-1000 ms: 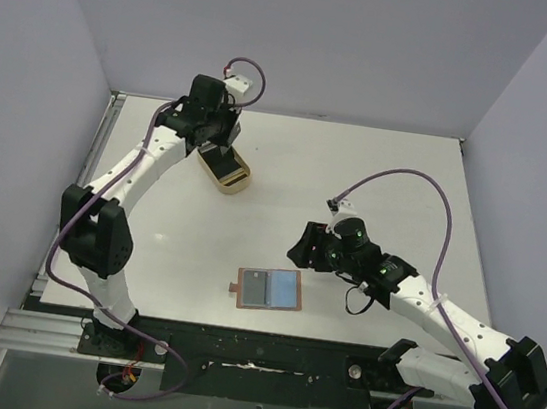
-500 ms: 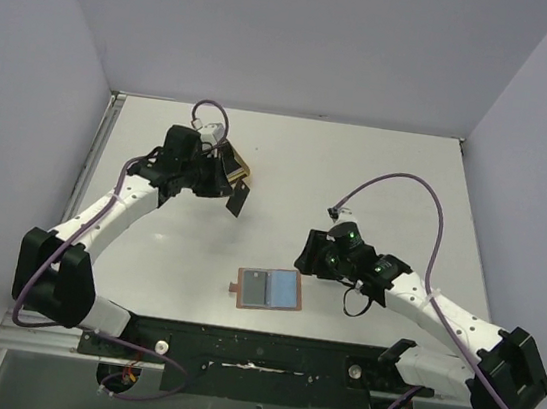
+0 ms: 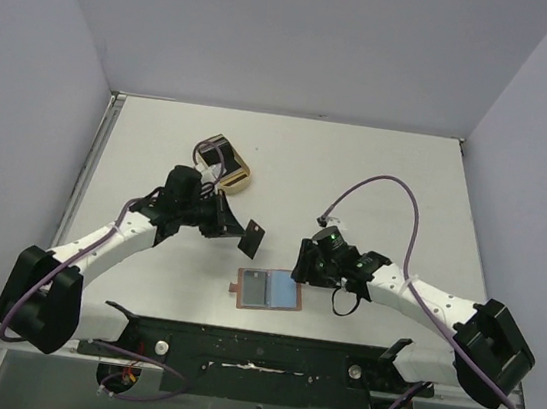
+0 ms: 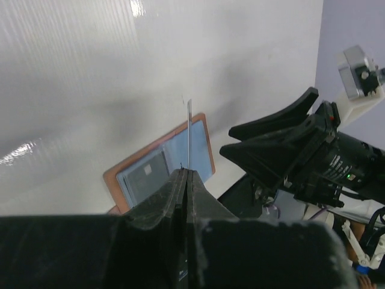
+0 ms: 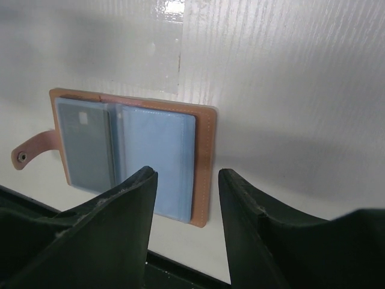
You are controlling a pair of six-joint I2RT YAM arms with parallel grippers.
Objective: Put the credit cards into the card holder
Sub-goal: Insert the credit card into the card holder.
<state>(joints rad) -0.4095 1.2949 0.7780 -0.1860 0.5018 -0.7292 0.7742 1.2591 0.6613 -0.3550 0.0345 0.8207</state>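
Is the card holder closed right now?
No, the card holder lies spread open, its blue inside facing up.

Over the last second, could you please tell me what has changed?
The left gripper lifted a dark card from the tan tray and carried it toward the open card holder. The right gripper moved in to the holder's right edge. Holder and tray stayed put.
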